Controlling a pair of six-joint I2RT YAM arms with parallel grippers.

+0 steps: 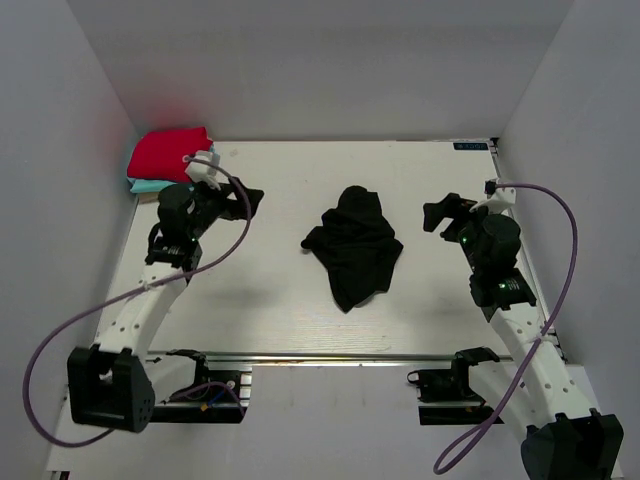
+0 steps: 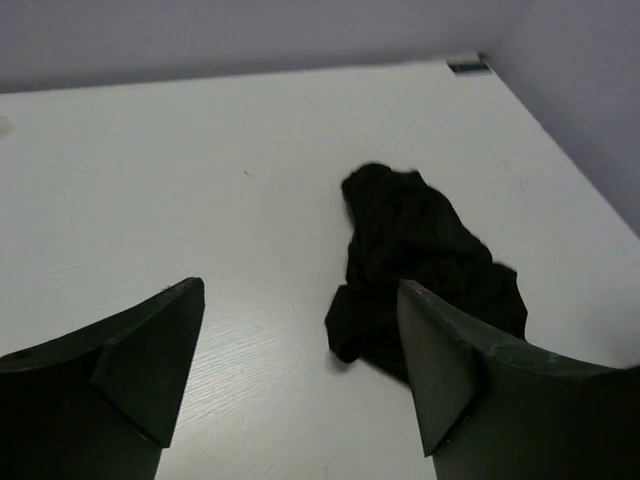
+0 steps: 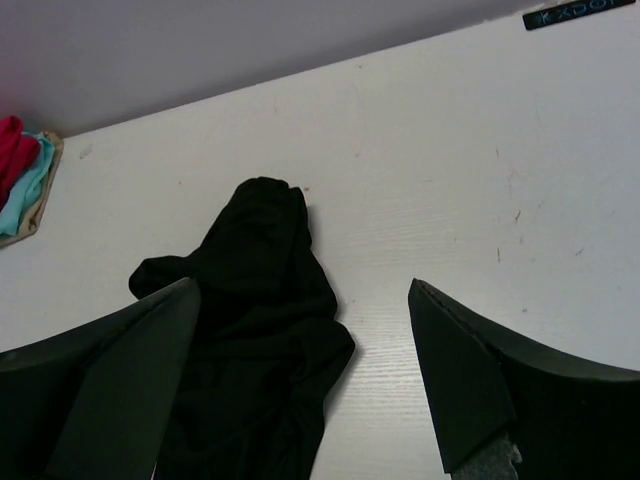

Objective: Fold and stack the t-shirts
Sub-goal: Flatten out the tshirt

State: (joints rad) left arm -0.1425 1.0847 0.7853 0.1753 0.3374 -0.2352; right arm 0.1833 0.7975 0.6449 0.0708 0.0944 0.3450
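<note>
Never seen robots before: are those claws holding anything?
Nothing. The left gripper and right gripper are open and empty; the black t-shirt lies crumpled on the table.

Dark label on table seemingly reads "XDOF".

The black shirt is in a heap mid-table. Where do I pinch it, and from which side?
Probably the corner poking out of the black shirt's left edge, with the open left gripper coming in low from the left. That corner sticks out onto the table, clear of the thickly bunched middle, so the fingers can close on less cloth.
</note>
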